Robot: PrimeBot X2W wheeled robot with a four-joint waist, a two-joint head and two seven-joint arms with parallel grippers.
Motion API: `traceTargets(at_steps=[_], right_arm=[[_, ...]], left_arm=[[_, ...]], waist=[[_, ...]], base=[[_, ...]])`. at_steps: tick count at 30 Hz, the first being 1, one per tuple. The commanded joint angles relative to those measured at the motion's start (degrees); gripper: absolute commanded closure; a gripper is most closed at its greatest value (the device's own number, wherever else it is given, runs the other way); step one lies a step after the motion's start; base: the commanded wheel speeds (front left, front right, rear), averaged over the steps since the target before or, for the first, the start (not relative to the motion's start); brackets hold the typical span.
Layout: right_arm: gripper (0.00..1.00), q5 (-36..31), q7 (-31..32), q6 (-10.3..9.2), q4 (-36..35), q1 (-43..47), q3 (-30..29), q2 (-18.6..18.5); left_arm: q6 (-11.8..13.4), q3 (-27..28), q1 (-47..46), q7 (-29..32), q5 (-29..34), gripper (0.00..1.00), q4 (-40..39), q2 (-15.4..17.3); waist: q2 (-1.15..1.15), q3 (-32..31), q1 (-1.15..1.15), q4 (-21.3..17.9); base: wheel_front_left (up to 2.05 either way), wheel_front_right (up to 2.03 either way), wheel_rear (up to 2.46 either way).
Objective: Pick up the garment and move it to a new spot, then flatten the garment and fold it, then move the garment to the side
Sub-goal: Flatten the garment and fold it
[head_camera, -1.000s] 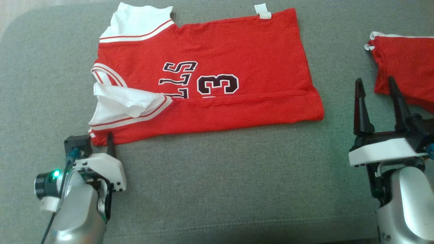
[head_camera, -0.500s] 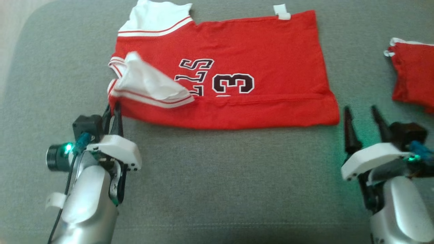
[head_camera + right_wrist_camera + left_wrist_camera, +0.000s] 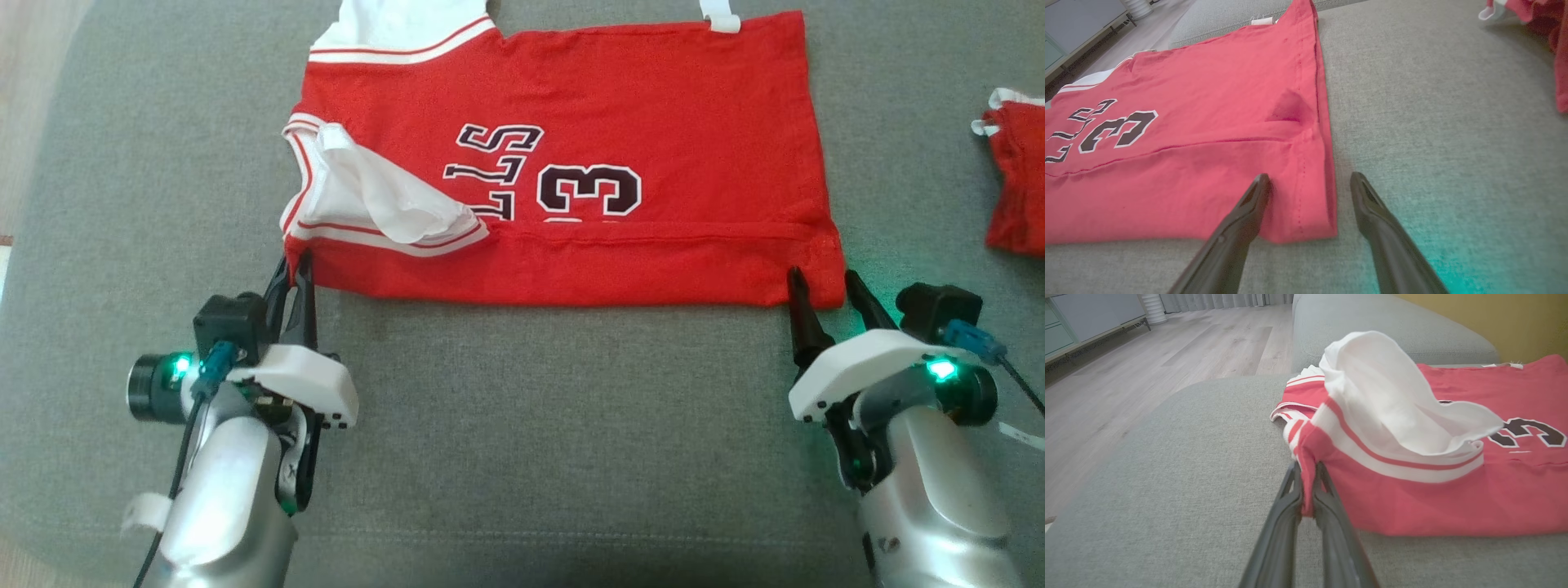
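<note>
The garment [image 3: 620, 106] is a red jersey with white trim and a dark "3", lying flat on the grey couch cushion [image 3: 539, 441] with its near edge folded over. My left gripper [image 3: 295, 268] is shut on the garment's near left corner [image 3: 1306, 473], pinching the red hem, with a white sleeve bunched above it. My right gripper [image 3: 823, 282] is open at the near right corner; in the right wrist view the corner [image 3: 1306, 220] lies between its two fingers [image 3: 1249, 204], which straddle it on the cushion.
A second red garment [image 3: 1016, 180] lies at the cushion's right edge, also seen as red cloth [image 3: 1555, 53] in the right wrist view. The cushion's left edge drops to a wooden floor [image 3: 1126, 375]. Bare grey cushion lies in front of the jersey.
The left gripper has shut on the near left corner and lifted it slightly. The right gripper moved down and left to straddle the near right corner. The head camera has shifted.
</note>
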Motion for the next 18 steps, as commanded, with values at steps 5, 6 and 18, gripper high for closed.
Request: traceTargets(at_steps=[5, 6, 18], right_arm=[[0.00, 1.0, -2.1, 0.21, 2.2, -3.3, 3.0, -0.1], [0.00, 1.1, -2.3, 0.21, 2.8, -3.6, 3.3, -0.1], [1.00, -2.3, -6.5, 0.21, 6.3, -5.2, 2.6, -0.1]], left_arm=[[0.2, 1.5, -0.9, -0.7, 0.1, 1.00, -1.4, 1.5], [0.2, 1.5, -0.9, -0.7, 0.0, 1.00, -1.2, 1.5], [0.3, 1.0, -0.2, -0.3, -0.7, 1.00, 1.0, 2.5]], waist=[[0.00, 0.8, 0.00, -0.1], [0.00, 0.9, 0.00, -0.1], [0.00, -1.7, 0.00, -1.0]], base=[[0.00, 0.00, 0.00], [0.00, 0.00, 0.00], [0.00, 0.00, 0.00]])
